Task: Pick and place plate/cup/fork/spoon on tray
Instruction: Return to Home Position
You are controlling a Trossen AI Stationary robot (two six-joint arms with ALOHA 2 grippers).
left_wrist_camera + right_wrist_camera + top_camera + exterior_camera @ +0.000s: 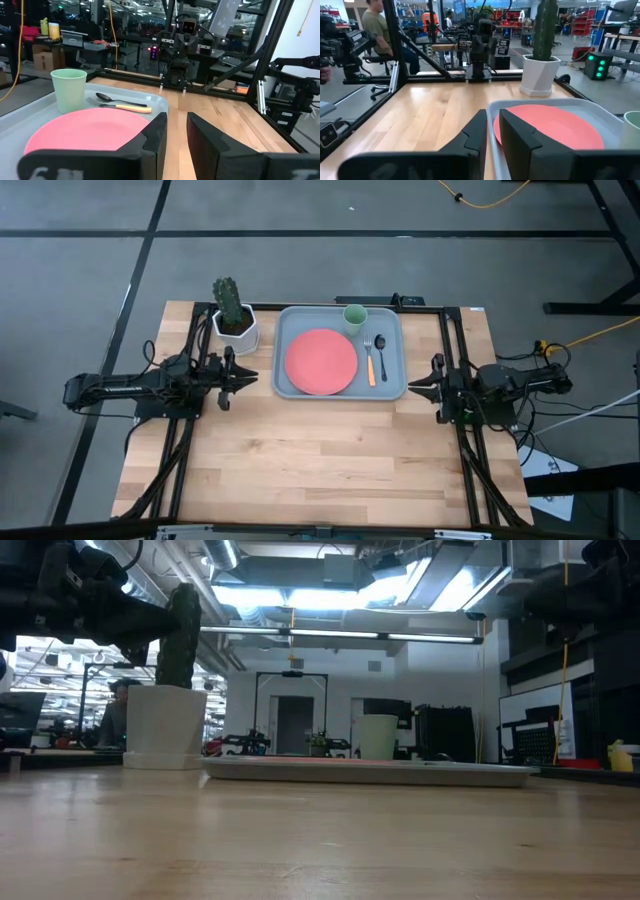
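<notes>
Four items already sit on your tray [284, 350]; both grippers, left [246, 376] and right [415, 388], wait slightly parted, empty, at nine and three o'clock.

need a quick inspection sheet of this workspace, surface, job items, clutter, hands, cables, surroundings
surface: wooden table, near half bare
tray: at the table's far middle, holding all four items
plate: flat on the tray, toward the left arm
cup: upright in the tray's far part
fork: lying on the tray between plate and spoon
spoon: lying beside the fork, toward the right arm
clutter: potted cactus beside the tray, off it
left hand: slightly open, empty, beside the tray
right hand: slightly open, empty, at the tray's other side
cables: yellow cable on the floor
surroundings: seated person beyond the table
</notes>
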